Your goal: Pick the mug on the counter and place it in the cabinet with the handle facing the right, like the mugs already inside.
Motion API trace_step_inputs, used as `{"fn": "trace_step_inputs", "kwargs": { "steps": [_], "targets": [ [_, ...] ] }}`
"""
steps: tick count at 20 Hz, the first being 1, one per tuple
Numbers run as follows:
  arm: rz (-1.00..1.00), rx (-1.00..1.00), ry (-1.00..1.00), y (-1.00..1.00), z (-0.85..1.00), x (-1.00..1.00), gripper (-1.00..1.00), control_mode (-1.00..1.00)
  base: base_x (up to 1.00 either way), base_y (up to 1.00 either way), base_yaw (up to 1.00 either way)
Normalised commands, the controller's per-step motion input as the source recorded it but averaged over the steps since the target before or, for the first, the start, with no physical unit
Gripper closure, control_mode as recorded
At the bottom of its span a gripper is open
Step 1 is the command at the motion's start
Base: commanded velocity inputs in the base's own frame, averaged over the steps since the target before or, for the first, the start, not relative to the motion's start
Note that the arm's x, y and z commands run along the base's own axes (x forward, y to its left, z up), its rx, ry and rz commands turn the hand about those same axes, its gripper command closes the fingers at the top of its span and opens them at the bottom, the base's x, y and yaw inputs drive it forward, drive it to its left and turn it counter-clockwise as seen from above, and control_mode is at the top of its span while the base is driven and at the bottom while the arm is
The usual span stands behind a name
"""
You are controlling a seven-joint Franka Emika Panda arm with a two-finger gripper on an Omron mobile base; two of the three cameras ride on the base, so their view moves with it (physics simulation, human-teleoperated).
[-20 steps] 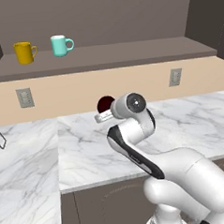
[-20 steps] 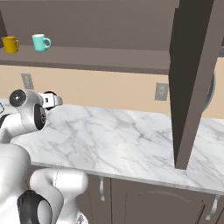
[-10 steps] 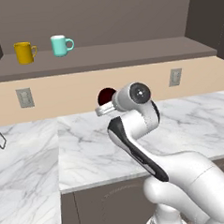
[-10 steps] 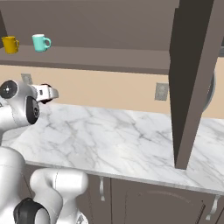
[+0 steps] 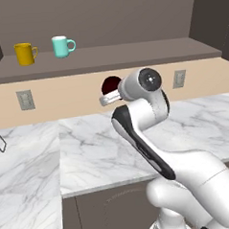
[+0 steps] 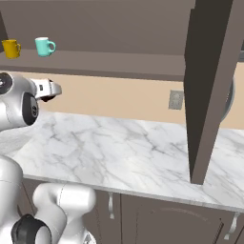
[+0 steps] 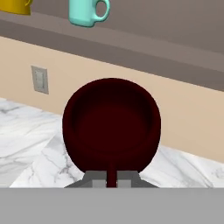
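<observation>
Gripper (image 7: 112,183) clamped on mug (image 7: 111,127) handle, got it up off counter (image 5: 99,151), below shelf level. Pickup looks done. Left for me: raise into cabinet (image 5: 132,53) beside teal mug (image 5: 62,46), handle facing right.

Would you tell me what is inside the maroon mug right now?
The maroon mug looks empty: its dark interior faces the hand view. The pincer covers part of the handle at the bottom.
</observation>
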Motion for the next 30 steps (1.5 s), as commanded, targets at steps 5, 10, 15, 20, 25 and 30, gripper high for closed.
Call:
{"fn": "trace_step_inputs", "kwargs": {
  "steps": [5, 10, 15, 20, 25, 30],
  "targets": [
    [0.0, 0.0, -0.05, -0.14, 0.43, 0.0, 1.0, -1.0, 0.0, 0.0, 0.0],
    [0.0, 0.0, -0.03, -0.15, 0.34, 0.0, 1.0, -1.0, 0.0, 0.0, 0.0],
    [0.0, 0.0, -0.01, -0.18, 0.27, 0.06, 1.0, -1.0, 0.0, 0.0, 0.0],
    [0.0, 0.0, 0.0, -0.2, 0.16, 0.31, 1.0, -1.0, 0.0, 0.0, 0.0],
    [0.0, 0.0, 0.0, -0.21, 0.16, 0.39, 1.0, -1.0, 0.0, 0.0, 0.0],
    [0.0, 0.0, 0.0, -0.16, 0.04, 0.46, 1.0, -1.0, 0.0, 0.0, 0.0]
  ]
}}
